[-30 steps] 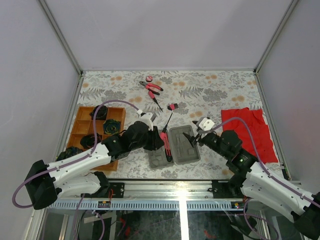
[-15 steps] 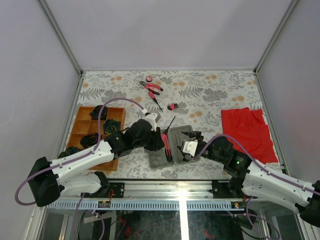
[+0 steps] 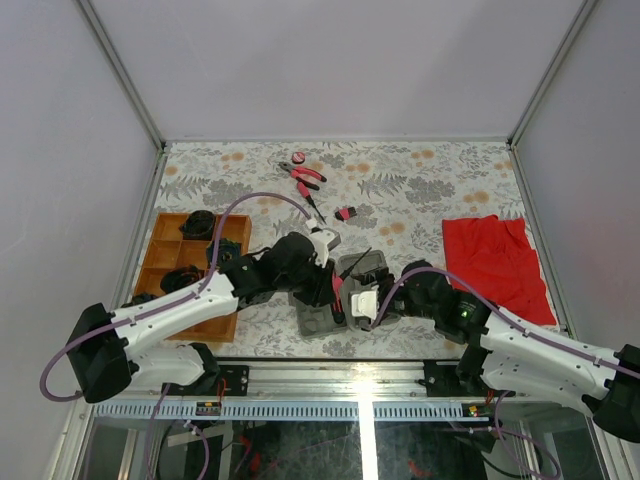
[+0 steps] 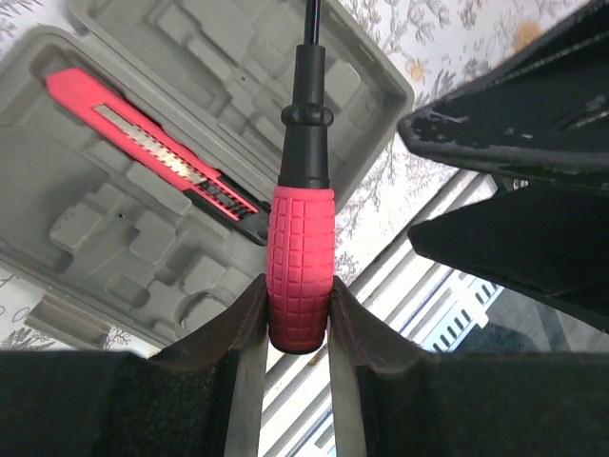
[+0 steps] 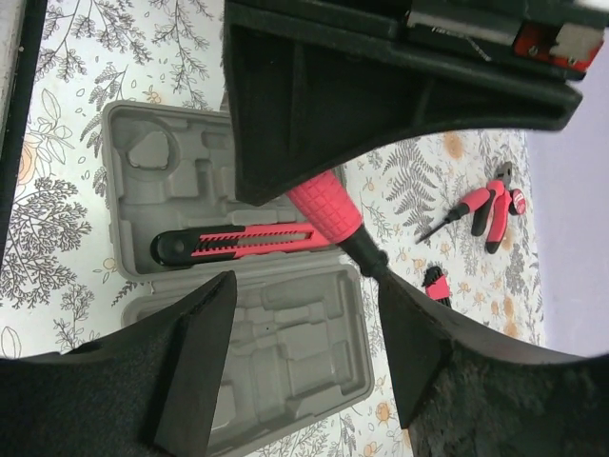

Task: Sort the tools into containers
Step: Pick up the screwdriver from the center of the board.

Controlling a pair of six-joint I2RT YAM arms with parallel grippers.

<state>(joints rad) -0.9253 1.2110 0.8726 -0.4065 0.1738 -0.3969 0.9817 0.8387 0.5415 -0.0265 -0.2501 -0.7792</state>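
Pinching a screwdriver (image 4: 301,257) over the case (image 4: 114,238) with left pincer (image 4: 297,307) (right pincer (image 5: 306,295) spread), cutter (image 4: 143,143) stowed, pliers (image 3: 303,172) loose at twelve o'clock.

My left arm (image 3: 165,312) and right arm (image 3: 545,352) wear glossy white shells, broken by black joint housings and ending in black blocks at the shoulders. A purple cable (image 3: 262,197) loops free along each of them. A small light (image 3: 464,313) glows on a black joint of the right one. A white block (image 3: 365,301) sits at each wrist. My left gripper (image 4: 297,286) has dark fingers (image 4: 224,324) faced with thin grey strips. My right gripper (image 5: 304,286) has broad, matte black, wedge-shaped fingers (image 5: 190,367), lightly scuffed pale along one edge.
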